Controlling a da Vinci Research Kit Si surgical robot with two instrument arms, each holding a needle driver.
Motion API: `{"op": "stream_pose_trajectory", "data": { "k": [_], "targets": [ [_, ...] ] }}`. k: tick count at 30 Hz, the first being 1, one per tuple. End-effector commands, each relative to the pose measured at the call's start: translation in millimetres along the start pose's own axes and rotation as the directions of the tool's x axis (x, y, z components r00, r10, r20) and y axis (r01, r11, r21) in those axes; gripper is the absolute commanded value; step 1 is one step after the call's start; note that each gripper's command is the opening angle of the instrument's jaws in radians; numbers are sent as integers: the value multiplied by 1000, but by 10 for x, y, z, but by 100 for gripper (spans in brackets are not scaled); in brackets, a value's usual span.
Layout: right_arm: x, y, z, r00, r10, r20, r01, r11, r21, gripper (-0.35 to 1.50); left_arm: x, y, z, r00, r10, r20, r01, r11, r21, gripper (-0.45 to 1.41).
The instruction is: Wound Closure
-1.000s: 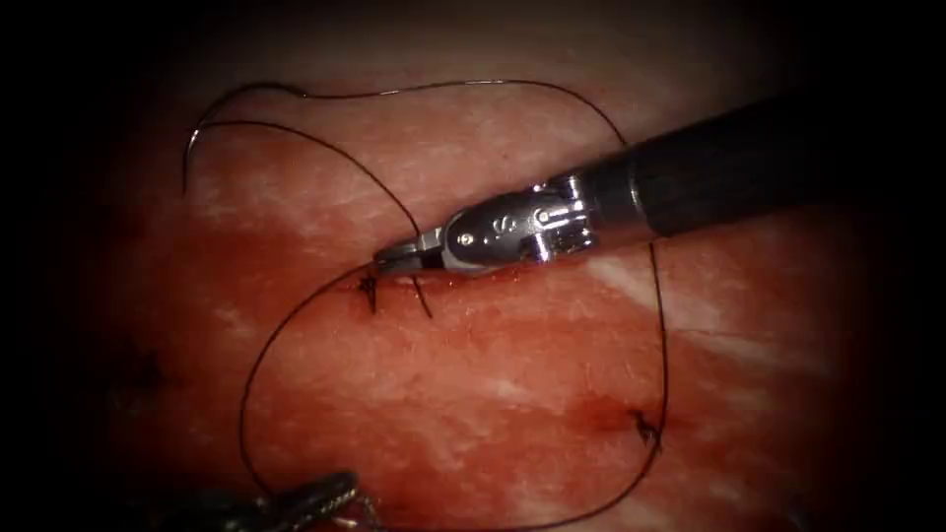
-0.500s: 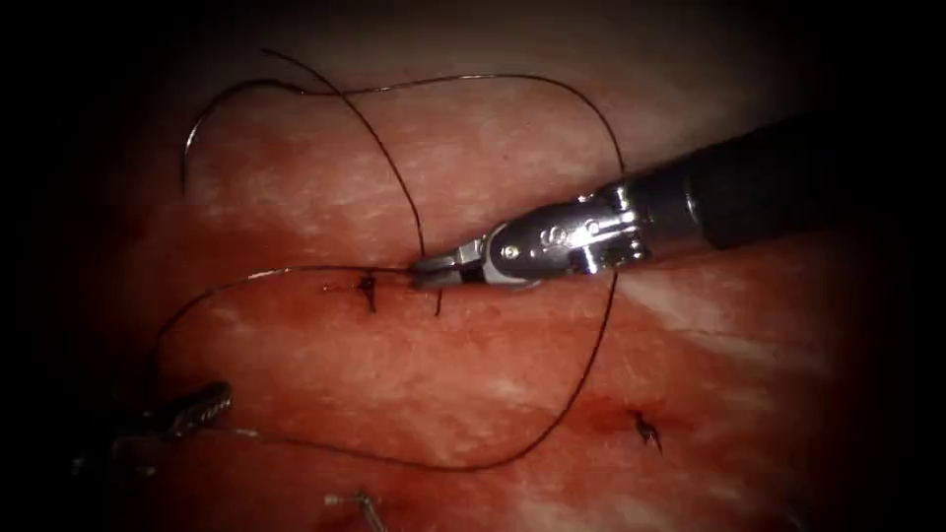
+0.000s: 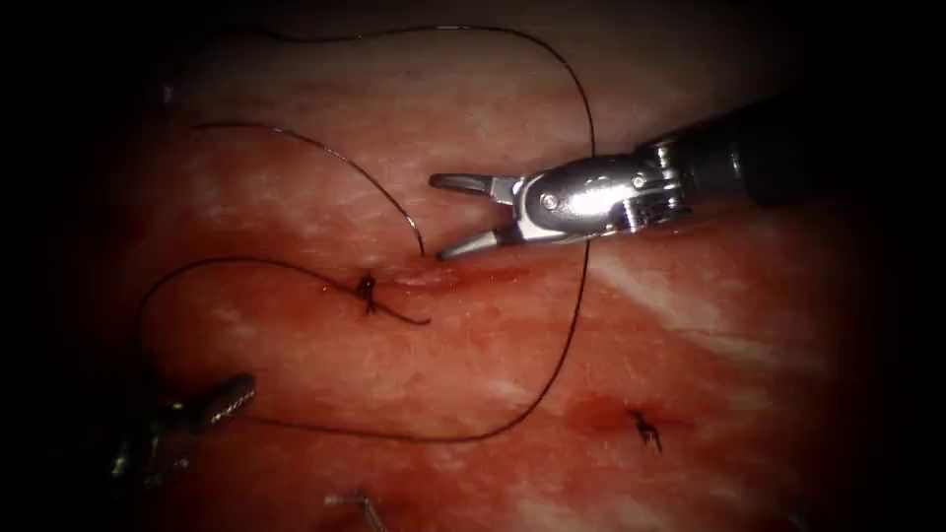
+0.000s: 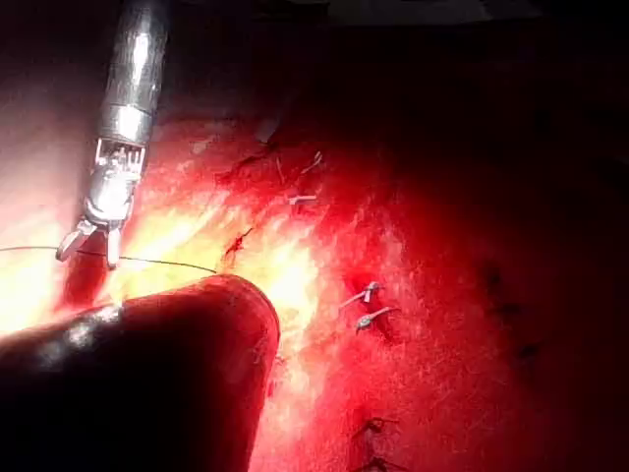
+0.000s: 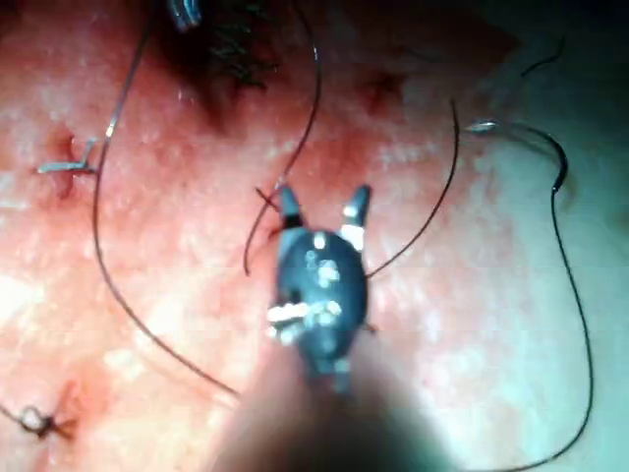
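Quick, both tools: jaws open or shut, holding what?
Left tool: shut on the thread.
Right tool: jaws open, holding nothing, above the knot.

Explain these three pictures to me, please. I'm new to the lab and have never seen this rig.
This is a bench surgical robot practising stitches on pork belly, the tissue. It has two thin arms, each ending in a tiny two-jawed tool.

The endoscope view looks down at the cut. The other two come from small cameras riding on each arm.

The right tool comes in from the right with its jaws open, holding nothing. The left wrist view shows it too. The left tool, low on the left, seems shut on the thread.

That dark thread loops over the tissue from just below the cut. An older stitch sits lower right.

In the right wrist view, what looks like the curved needle lies loose on the tissue, held by neither tool.
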Motion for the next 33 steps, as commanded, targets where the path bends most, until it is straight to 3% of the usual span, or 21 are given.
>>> {"op": "stream_pose_trajectory", "data": {
  "k": [1, 2, 7, 11, 17, 25, 33],
  "targets": [
    [-8, 5, 26, 1000, -3, 19, 3, 1000, 3, -10, 6, 5, 7, 1000, 7, 2, -7, 1000, -2, -45],
    [-9, 8, 33, 1000, -4, 27, 4, 1000, 14, -35, 7, 4, 7, 1000, 12, 3, -12, 1000, -1, -45],
    [-22, 16, 80, 999, -16, 47, 11, 995, 96, -35, 12, 3, 11, 999, 32, 8, -32, 999, 2, -45],
    [-40, 19, 140, 997, 43, 57, -57, 961, 272, -35, 14, 0, 12, 998, 66, 8, -66, 998, 2, -45],
    [-58, 24, 186, 997, 62, 42, -72, 939, 337, -35, 20, -3, 3, 993, 122, -8, -121, 993, 10, -45],
    [-91, 17, 228, 990, 109, 92, -138, 889, 436, -35, 19, -8, -4, 986, 164, -13, -163, 986, 32, -45],
    [-88, 6, 222, 980, 164, 110, -198, 842, 501, -35, 5, -10, 15, 986, 169, -13, -168, 985, 50, -45]
  ]
}}
